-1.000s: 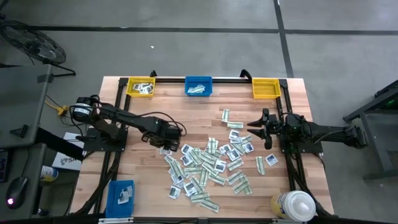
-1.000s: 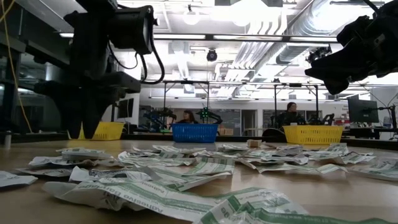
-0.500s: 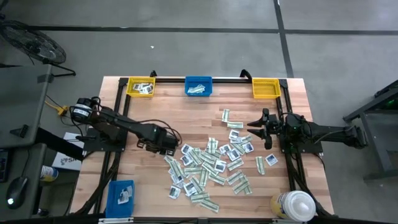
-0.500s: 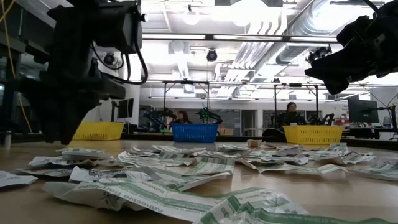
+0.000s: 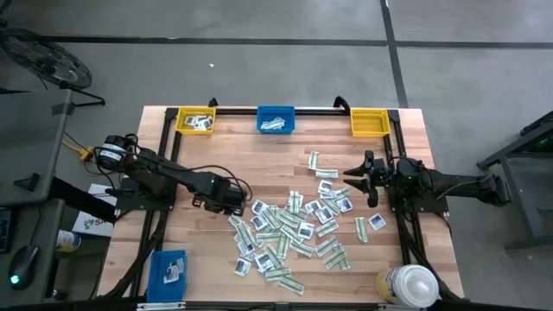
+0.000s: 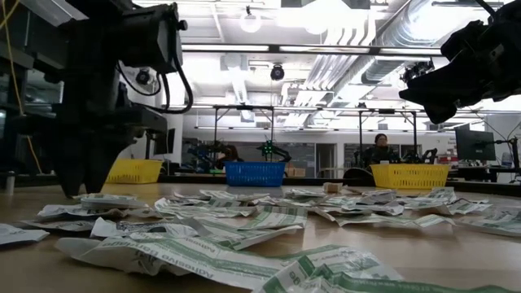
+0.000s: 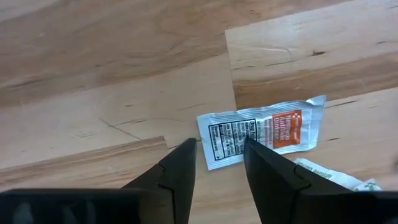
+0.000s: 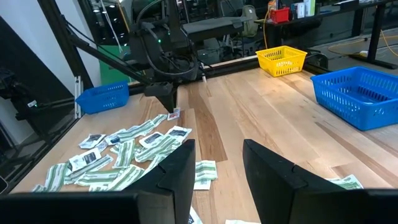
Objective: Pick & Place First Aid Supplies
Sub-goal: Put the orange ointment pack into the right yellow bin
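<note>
Left gripper [image 7: 216,163], fingers spread, hangs over a white-and-orange packet [image 7: 261,130] on the tabletop at the pile's left edge. Its long axis crosses the gap; one end lies between the tips. Right gripper [image 5: 354,179], fingers apart, waits farther off.

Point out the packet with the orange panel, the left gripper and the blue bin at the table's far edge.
packet with the orange panel [image 7: 264,130], left wrist view, its printed middle.
left gripper [image 7: 219,163], left wrist view, midway between its open fingertips.
blue bin [image 5: 276,112], high view, its far rim.
</note>
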